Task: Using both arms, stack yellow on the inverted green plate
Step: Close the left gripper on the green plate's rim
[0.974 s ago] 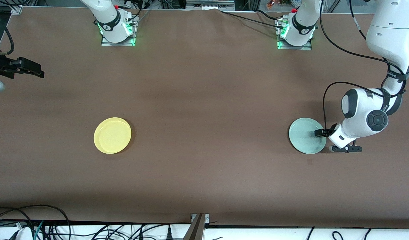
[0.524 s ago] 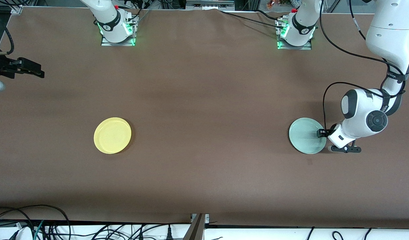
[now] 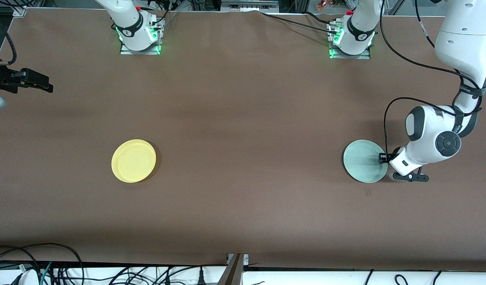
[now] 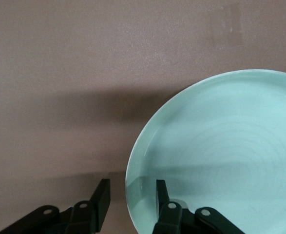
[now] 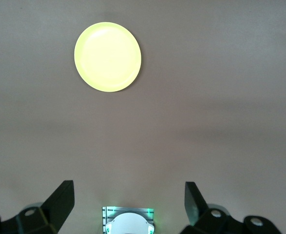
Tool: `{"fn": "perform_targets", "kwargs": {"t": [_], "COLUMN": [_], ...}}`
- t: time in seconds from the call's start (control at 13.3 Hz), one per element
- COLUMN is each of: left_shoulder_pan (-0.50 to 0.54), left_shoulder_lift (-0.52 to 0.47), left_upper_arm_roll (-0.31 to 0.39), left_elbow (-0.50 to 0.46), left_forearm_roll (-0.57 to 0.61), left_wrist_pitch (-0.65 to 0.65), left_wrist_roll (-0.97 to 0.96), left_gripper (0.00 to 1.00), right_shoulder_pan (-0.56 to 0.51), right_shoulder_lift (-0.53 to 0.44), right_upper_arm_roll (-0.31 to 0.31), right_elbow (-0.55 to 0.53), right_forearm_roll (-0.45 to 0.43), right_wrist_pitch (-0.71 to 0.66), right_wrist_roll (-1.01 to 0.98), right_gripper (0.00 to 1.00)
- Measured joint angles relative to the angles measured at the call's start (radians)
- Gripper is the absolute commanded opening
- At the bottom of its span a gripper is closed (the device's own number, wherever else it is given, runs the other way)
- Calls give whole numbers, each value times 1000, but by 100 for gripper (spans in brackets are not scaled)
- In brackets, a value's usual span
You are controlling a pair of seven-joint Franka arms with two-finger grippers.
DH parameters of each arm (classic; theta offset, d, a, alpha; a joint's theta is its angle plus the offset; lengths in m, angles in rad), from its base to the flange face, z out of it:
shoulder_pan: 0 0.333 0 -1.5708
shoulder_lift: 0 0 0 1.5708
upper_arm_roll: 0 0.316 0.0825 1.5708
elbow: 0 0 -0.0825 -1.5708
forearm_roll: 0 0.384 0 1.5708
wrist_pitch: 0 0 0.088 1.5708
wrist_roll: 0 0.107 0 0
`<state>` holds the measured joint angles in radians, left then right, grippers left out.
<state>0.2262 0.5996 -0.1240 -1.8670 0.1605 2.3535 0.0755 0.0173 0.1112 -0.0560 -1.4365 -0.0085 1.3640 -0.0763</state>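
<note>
Fingers of the left hand [image 4: 130, 204] are straddling the green plate [image 3: 363, 161] rim, not yet pinching. Right hand [image 5: 128, 204] is waiting wide. Thin rim is risking slipping free.

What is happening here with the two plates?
The left end effector is at the table, its fingers straddling the rim of the pale green plate, which lies right side up at the left arm's end. The yellow plate lies untouched toward the right arm's end. The right end effector waits open, high above the table.
</note>
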Motion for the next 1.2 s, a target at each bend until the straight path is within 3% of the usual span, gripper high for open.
{"fn": "perform_targets", "kwargs": {"t": [0.82, 0.97, 1.2], "left_shoulder_pan": [3, 3, 3], "left_shoulder_lift": [0, 0, 0], "left_upper_arm_roll": [0, 0, 0], "left_elbow": [2, 3, 3], "left_forearm_roll": [0, 0, 0], "left_wrist_pitch": [0, 0, 0], "left_wrist_roll": [18, 19, 36], "left_gripper": [37, 26, 25], "right_shoulder_pan": [0, 0, -1], "right_shoulder_lift": [2, 2, 2], "right_upper_arm_roll": [0, -1, -2], "right_elbow": [0, 0, 0], "right_forearm_roll": [4, 4, 4], "right_wrist_pitch": [10, 12, 12], "right_wrist_roll": [0, 0, 0], "right_gripper": [100, 100, 100]}}
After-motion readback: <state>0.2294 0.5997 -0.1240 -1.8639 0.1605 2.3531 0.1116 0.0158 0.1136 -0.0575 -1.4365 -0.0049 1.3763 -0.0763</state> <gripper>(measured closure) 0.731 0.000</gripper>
